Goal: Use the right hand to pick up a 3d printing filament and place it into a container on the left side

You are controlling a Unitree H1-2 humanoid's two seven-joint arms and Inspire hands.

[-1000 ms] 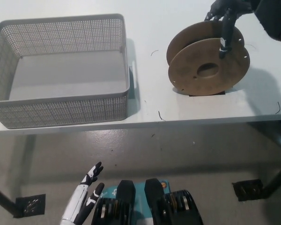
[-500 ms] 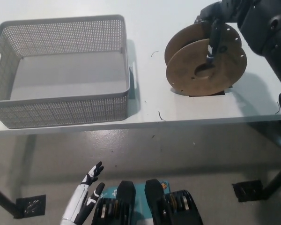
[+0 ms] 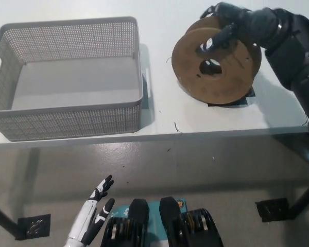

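Your filament spool is a brown cardboard reel with two round flanges, a centre hole and a few small holes punched in the near flange; it sits tilted at about one o'clock in the view, on the white table, and you cannot make out any filament between the flanges. Your black right hand grips it from the top at roughly one o'clock, fingers curled over the rim and reaching down the front face toward the centre hole. The far flange is mostly hidden behind the near one, and the right arm runs out of frame at three o'clock. A dark patch shows just under the spool. The grey mesh basket stands well apart at ten o'clock. Your white left hand rests low at seven o'clock, fingers spread, holding nothing.
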